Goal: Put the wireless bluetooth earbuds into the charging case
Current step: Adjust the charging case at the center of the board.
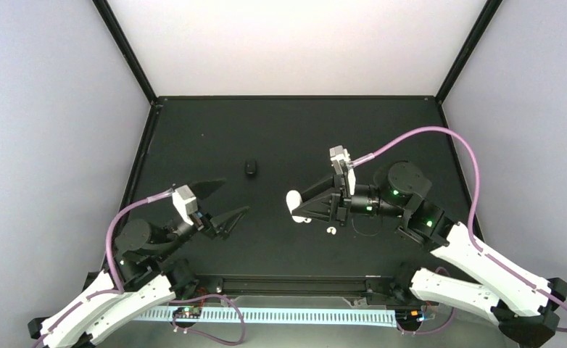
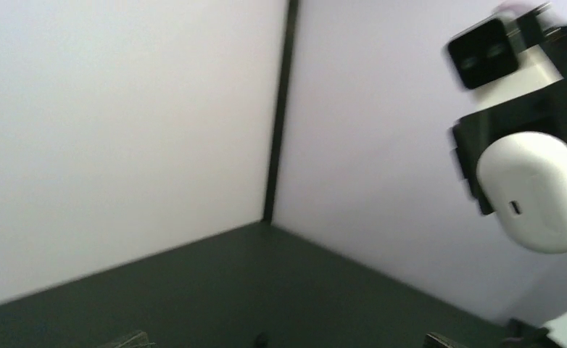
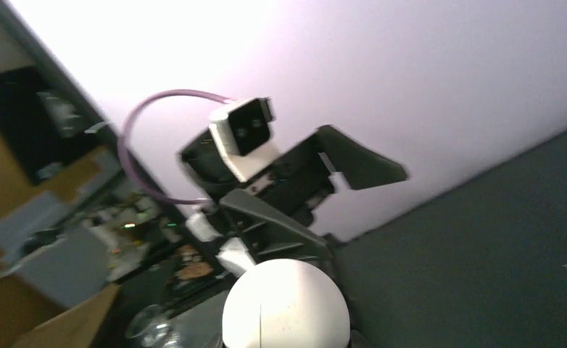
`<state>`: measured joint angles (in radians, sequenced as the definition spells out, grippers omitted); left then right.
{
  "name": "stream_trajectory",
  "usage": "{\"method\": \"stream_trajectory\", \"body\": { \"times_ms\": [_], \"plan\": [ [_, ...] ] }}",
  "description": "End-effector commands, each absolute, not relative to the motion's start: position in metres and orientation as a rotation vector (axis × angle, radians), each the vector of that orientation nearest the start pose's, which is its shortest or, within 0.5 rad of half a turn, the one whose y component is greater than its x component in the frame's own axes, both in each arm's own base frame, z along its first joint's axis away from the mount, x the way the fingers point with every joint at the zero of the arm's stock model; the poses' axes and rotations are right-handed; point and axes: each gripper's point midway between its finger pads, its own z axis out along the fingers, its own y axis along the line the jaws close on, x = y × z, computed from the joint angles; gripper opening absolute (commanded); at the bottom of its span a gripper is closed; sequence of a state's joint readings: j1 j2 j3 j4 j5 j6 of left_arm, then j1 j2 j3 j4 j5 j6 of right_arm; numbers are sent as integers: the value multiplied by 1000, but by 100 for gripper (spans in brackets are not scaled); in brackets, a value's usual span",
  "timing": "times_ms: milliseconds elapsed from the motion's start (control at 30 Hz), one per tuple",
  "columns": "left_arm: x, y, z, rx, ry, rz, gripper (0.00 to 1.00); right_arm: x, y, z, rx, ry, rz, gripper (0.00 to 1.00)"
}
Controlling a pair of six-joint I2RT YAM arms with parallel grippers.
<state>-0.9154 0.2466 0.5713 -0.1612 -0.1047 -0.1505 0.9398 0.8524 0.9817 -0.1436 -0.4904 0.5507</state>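
Observation:
My right gripper is shut on the white rounded charging case and holds it above the black table, pointing left. The case fills the bottom of the right wrist view and shows at the right of the left wrist view. Two tiny white curled earbuds lie on the table just in front of the right gripper. A small black thing, perhaps the black earbuds, lies farther back near the middle. My left gripper is open and empty, left of the case and facing it.
The black table is boxed in by pale walls with black corner posts. The right arm's purple cable loops over the right side. Clutter beyond the table's near edge shows in the right wrist view.

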Motion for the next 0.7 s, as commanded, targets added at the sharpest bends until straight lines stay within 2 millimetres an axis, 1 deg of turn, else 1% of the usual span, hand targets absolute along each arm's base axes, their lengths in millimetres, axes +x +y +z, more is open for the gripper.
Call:
{"method": "stream_trajectory", "body": {
  "times_ms": [0,67,133,200,267,367,500,567,667],
  "plan": [
    [106,-172,409,581,1058,-960,99,69,295,427,-956,1468,1812,26],
    [95,-177,417,636,979,-979,99,59,291,436,-971,1419,1888,25],
    [78,-186,423,749,891,-1000,99,48,285,449,-1000,1321,1963,25],
    [69,-199,426,849,877,-1026,99,39,280,455,-1022,1269,2032,26],
    [63,-209,430,933,874,-1045,99,35,278,458,-1033,1238,2069,26],
    [56,-210,440,949,809,-1035,99,34,277,461,-1037,1231,2081,26],
    [52,-208,454,958,736,-966,99,37,280,457,-1011,1258,2088,26],
    [49,-212,457,989,706,-937,99,41,281,454,-987,1266,2090,26],
    [47,-224,458,1049,692,-906,99,45,283,451,-958,1257,2088,26]
  ]
}}
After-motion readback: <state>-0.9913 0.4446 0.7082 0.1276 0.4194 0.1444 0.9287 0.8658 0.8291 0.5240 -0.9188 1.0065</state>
